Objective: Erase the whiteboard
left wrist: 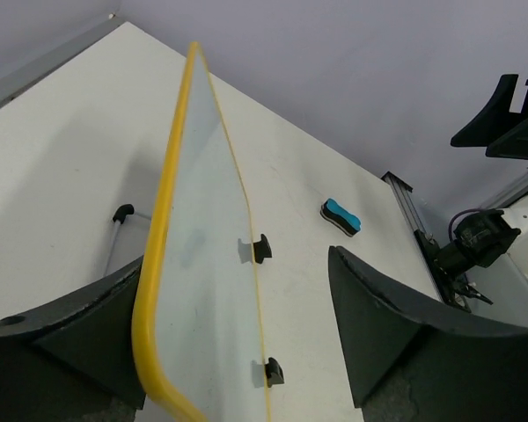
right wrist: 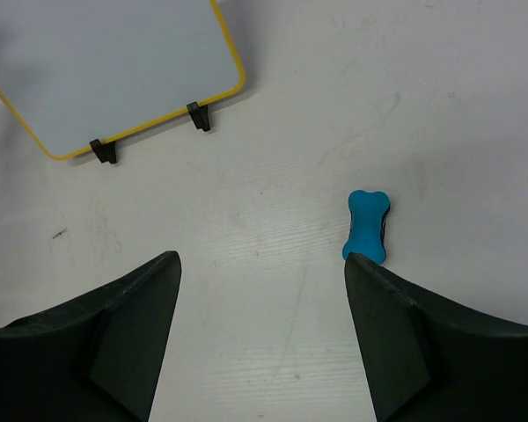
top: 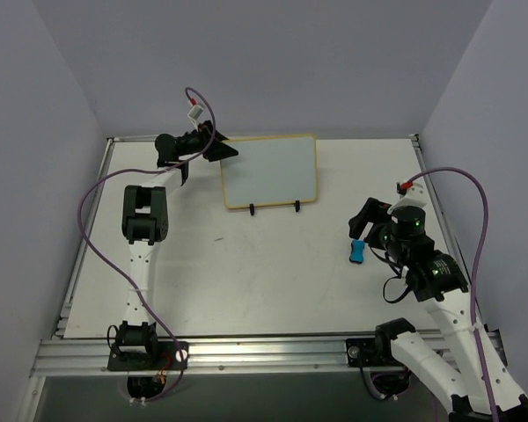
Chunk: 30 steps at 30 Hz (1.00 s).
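I am straddling the left edge of the whiteboard (top: 270,171), propped at the far side of the table (top: 246,281), with my left gripper (top: 218,148) spread. My right gripper (top: 363,221) is hovering spread near the eraser (top: 357,253) lying there. No writing is showing, so erasing seems done.

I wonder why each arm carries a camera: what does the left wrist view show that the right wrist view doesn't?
Left wrist only: the whiteboard at a slant between the fingers of the open left gripper, part of the right arm, the wall. Both: the board's blank white face, the blue eraser on the table and the board's two black feet.
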{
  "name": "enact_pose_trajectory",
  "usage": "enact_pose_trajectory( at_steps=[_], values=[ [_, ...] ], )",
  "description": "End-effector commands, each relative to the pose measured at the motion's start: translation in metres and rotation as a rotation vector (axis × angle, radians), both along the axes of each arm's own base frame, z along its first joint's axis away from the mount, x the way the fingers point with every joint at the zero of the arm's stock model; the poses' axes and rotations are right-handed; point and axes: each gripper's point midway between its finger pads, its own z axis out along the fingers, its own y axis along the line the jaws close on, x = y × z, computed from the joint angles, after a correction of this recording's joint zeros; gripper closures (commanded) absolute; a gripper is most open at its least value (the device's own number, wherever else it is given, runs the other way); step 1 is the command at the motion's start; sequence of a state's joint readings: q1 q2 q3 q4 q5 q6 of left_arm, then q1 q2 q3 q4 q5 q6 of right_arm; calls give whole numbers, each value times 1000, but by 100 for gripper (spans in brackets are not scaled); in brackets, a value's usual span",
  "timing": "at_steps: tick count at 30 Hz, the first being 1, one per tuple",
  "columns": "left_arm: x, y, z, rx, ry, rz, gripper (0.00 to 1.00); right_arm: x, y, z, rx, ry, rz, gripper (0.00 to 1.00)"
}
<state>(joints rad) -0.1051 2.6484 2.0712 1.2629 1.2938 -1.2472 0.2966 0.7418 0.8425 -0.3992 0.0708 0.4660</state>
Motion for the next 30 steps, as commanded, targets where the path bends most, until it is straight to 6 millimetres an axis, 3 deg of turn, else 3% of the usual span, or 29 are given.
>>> enact_pose_trajectory(
  at_steps=[1, 3, 4, 6, 15, 21, 30],
  values=[
    [-5, 2, 38, -11, -132, 16, 20, 2, 2, 7, -3, -38, 10, 29],
    [-5, 2, 36, -7, -130, 17, 17, 2, 2, 9, -2, -46, 8, 29],
    [-4, 2, 36, -8, -127, 18, 9, 2, 2, 9, -2, -46, 11, 29],
    [-4, 2, 36, -9, -128, 20, 4, 2, 2, 9, -2, -46, 11, 29],
    [4, 10, 36, -3, -134, 67, 6, 1, 3, 11, 0, -50, 14, 29],
    [36, 48, 32, 13, -82, 247, 6, 1, 3, 10, -3, -48, 17, 29],
    [37, 62, 54, 19, -105, 289, 6, 1, 4, 10, -4, -48, 21, 29]
  ],
)
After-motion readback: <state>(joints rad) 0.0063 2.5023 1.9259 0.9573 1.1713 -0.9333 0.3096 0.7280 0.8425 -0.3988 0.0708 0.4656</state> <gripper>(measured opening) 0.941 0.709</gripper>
